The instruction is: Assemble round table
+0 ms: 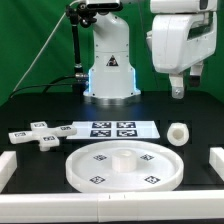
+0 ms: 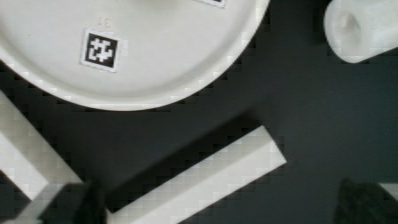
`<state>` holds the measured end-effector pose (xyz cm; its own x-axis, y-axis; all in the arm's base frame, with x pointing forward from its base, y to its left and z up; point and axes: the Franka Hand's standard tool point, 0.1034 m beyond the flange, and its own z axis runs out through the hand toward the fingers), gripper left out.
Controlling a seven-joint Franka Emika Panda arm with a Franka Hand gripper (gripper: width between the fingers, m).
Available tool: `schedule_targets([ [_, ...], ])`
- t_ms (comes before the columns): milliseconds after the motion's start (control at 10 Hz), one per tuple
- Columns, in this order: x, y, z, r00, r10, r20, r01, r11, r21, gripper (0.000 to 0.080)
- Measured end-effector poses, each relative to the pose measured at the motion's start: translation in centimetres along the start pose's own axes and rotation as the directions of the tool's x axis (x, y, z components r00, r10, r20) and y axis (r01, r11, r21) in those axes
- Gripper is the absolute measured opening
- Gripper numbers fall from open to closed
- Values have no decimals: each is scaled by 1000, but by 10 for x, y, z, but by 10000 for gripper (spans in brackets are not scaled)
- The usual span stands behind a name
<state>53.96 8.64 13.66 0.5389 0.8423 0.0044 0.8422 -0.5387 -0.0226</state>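
The large rimmed round disc (image 1: 122, 168) lies flat at the table's front, hub up; part of it shows in the wrist view (image 2: 125, 50). The short cylinder leg (image 1: 177, 134) lies on its side to the exterior view's right of the disc and shows in the wrist view (image 2: 365, 30). The cross-shaped foot (image 1: 40, 133) lies at the exterior view's left. My gripper (image 1: 177, 90) hangs high above the table, over the area near the leg. It is open and empty, its dark fingertips (image 2: 54, 205) wide apart in the wrist view.
The marker board (image 1: 112, 128) lies behind the disc, in front of the robot base (image 1: 108, 70). Long white rails sit at the table's left edge (image 1: 6, 166) and right edge (image 1: 215, 160). One rail (image 2: 196, 175) lies below the gripper in the wrist view.
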Motion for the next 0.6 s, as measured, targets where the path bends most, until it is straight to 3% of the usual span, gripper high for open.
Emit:
schedule_targets([
  [500,-5,3,4,999,-52,-10,52,999,5,649],
  [600,-33,17,22,990,-143,-18,143,990,7,649],
])
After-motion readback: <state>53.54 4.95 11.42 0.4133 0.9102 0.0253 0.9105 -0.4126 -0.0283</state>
